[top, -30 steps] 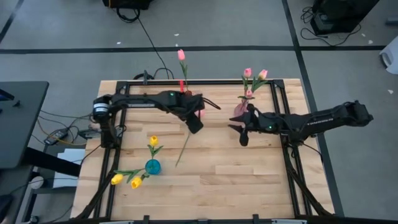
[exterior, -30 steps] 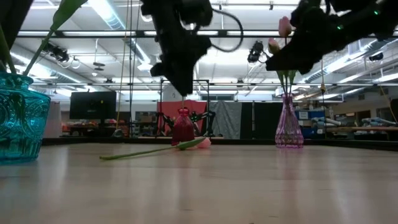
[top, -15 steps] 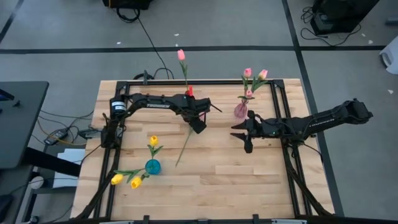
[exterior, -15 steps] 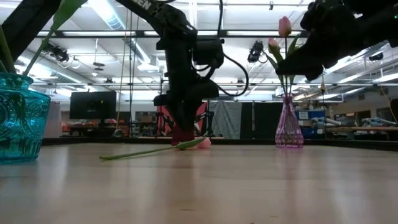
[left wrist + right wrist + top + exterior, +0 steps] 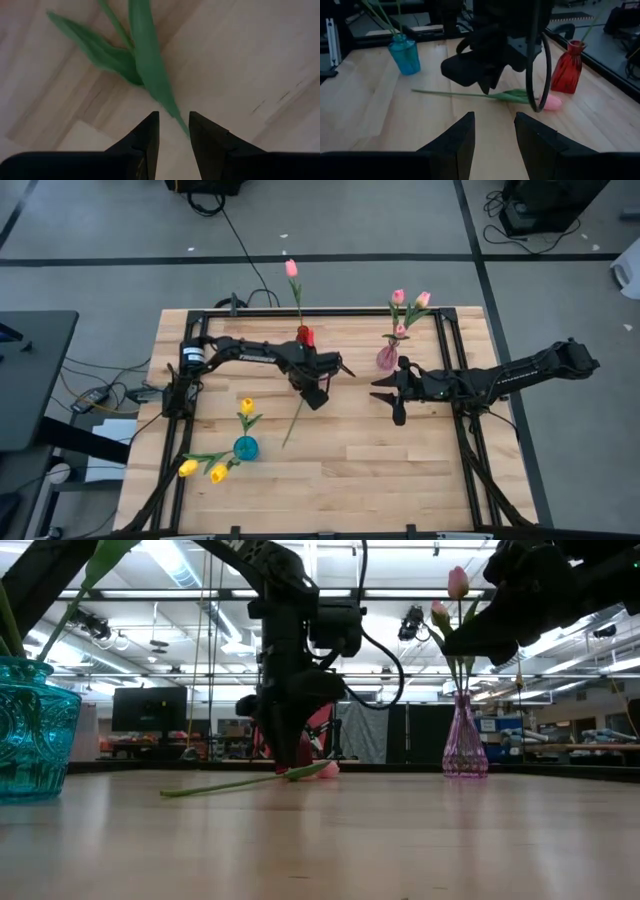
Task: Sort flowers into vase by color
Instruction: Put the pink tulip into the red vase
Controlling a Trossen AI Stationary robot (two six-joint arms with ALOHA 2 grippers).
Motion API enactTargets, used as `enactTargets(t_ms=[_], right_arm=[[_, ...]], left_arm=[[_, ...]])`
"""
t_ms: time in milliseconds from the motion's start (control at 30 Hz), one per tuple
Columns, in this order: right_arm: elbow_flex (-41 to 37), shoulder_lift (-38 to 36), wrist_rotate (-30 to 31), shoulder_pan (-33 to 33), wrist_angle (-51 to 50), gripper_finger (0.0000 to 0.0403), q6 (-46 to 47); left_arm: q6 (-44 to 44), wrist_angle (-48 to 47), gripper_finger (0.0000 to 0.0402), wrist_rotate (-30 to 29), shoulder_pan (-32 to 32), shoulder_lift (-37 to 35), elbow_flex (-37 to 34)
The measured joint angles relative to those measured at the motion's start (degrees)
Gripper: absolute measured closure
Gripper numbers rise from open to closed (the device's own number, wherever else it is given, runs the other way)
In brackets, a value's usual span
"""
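A robotics lab or workshop hall. The wooden table [image 5: 360,460] in its black frame [image 5: 450,360] stands on a grey taped floor with trailing cables [image 5: 240,240]. Beyond the left gripper [image 5: 283,762] hang ceiling strip lights [image 5: 180,565], with a monitor [image 5: 148,708] and benches behind.

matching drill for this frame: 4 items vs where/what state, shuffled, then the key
Items:
1. blue vase
2. red vase
3. pink vase
4. loose tulip

States:
A. holds pink tulips, on the right arm's side
B. lies flat on the table, left gripper down over its stem
C. holds three yellow tulips, two of them leaning out to the side
D. holds a single tall pink tulip, at the far edge

Pairs: 1-C, 2-D, 3-A, 4-B
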Motion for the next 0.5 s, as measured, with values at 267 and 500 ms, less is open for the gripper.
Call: enactTargets(t_ms=[267,500], right_arm=[[0.0,0.0,-0.7,0.0,0.6,0.0251,-0.2],[0.0,0.0,-1.0,0.0,0.8,0.0251,-0.4]], left_arm=[[-0.3,-0.7,0.0291,-1.2,-0.7,0.3,-0.2],[-0.4,3.2,0.0291,-0.3,-0.7,1.4,-2.6]])
